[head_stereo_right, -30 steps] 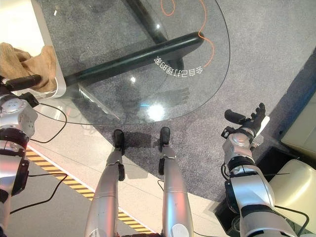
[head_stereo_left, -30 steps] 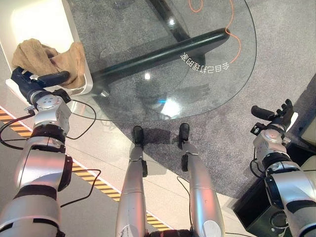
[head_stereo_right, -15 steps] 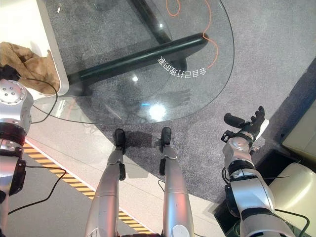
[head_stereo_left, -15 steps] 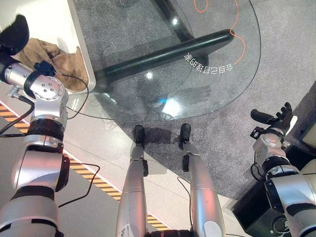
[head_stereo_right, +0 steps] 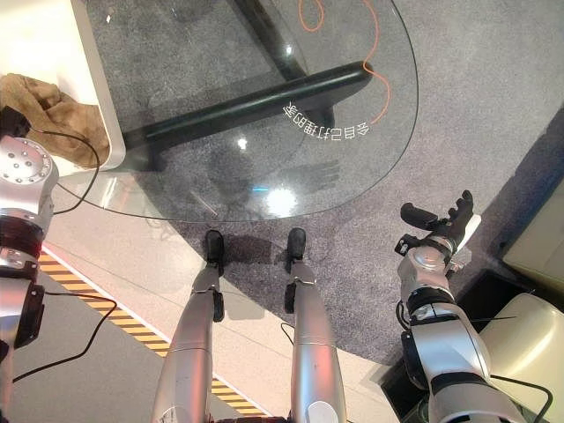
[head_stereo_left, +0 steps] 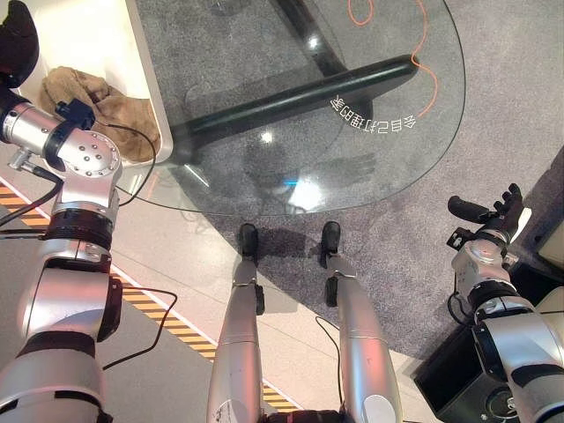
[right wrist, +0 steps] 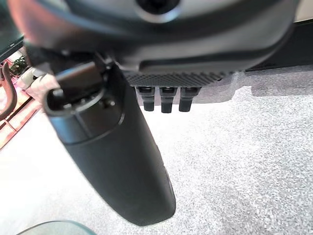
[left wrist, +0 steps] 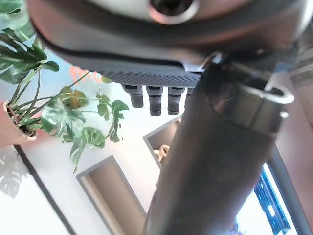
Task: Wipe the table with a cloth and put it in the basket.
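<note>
Since a second ago the left hand [head_stereo_left: 19,40] has let go of the cloth [head_stereo_left: 99,99] and lifted clear of it; it now hangs up at the far left corner of the left eye view, above the basket [head_stereo_left: 152,104]. Its own wrist view shows the fingers [left wrist: 155,100] straight and holding nothing, the thumb standing out beside them against a wall and a leafy plant [left wrist: 63,105].

That tan cloth lies crumpled inside the white basket, bunched against the near wall and touching nothing else. The basket sits on the left edge of the round glass table [head_stereo_left: 414,150], partly out past the glass rim.

Across the tabletop there is broad bare glass, with a dark tube-shaped table base [head_stereo_left: 291,92] seen through it and an orange cord [head_stereo_left: 427,75] curling near the far right edge. Grey carpet [head_stereo_right: 458,106] lies open all around the table's right side.

At the lower right, well apart from the table, the right hand [head_stereo_left: 498,211] hovers over the carpet, its fingers [right wrist: 163,98] straight and relaxed, thumb out, empty.
</note>
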